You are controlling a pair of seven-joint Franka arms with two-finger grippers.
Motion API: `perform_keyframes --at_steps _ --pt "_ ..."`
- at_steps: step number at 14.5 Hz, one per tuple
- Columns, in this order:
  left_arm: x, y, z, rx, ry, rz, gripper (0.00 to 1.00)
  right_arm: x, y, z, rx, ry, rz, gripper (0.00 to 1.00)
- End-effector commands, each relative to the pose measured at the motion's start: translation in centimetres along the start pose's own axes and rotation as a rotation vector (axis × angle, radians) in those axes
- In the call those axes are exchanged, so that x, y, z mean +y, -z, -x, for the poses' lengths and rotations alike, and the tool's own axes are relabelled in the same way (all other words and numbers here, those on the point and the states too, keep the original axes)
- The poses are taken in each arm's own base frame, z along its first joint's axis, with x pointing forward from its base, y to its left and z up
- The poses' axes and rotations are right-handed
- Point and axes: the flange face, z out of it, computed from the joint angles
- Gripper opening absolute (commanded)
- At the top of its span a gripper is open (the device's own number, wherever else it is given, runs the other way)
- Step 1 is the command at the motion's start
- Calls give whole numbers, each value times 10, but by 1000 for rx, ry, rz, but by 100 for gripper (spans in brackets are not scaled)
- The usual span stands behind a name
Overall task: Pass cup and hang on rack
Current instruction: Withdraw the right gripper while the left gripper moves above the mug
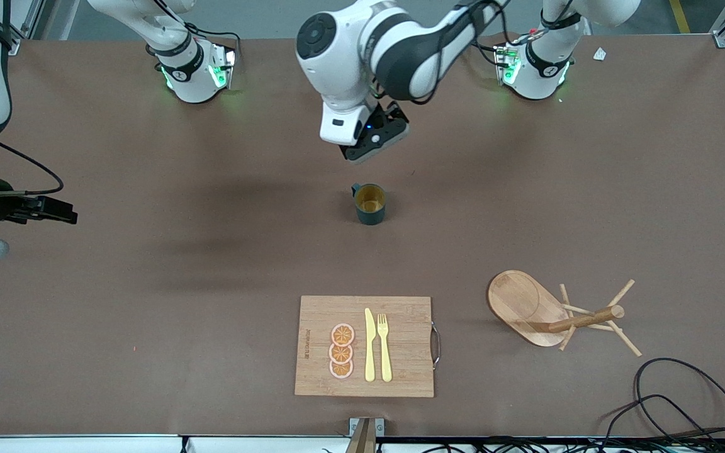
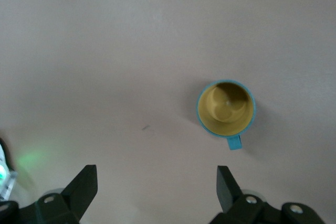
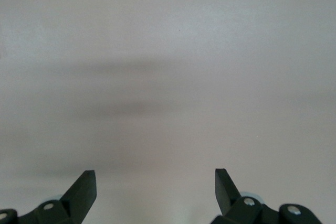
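Note:
The cup (image 1: 370,203), dark teal with a tan inside, stands upright in the middle of the table, its handle toward the robots' bases. In the left wrist view the cup (image 2: 226,108) lies apart from the open fingers. My left gripper (image 1: 372,148) hangs open and empty over the table just on the bases' side of the cup; it also shows in its own view (image 2: 156,174). The rack (image 1: 551,311), a wooden mug tree on an oval base, stands near the front camera toward the left arm's end. My right gripper (image 1: 67,211) is open and empty over bare table at the right arm's end; its own view (image 3: 156,178) shows only table.
A rectangular wooden cutting board (image 1: 400,371) with orange slices (image 1: 342,351), a yellow knife (image 1: 369,345) and a fork (image 1: 384,346) lies nearer the front camera than the cup. Black cables (image 1: 683,402) lie at the front corner beside the rack.

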Motion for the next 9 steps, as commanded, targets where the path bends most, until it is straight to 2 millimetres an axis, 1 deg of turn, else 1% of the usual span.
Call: perform_keyframes --at_steps 1,3,4,6,8,9 --pt "26 -25 32 103 121 -5 100 5 16 6 2 7 20 100" --pt "48 -49 54 133 193 22 100 2 23 9 -15 6 9 100" --pt "55 -57 60 164 238 48 100 -3 21 10 -29 6 9 100" --pt "69 -77 80 204 300 92 100 -8 22 10 -30 11 4 100" --pt "76 -94 92 236 309 109 100 -9 20 11 -38 11 7 100" --pt "79 -103 93 260 313 106 100 -8 19 12 -49 8 6 100"
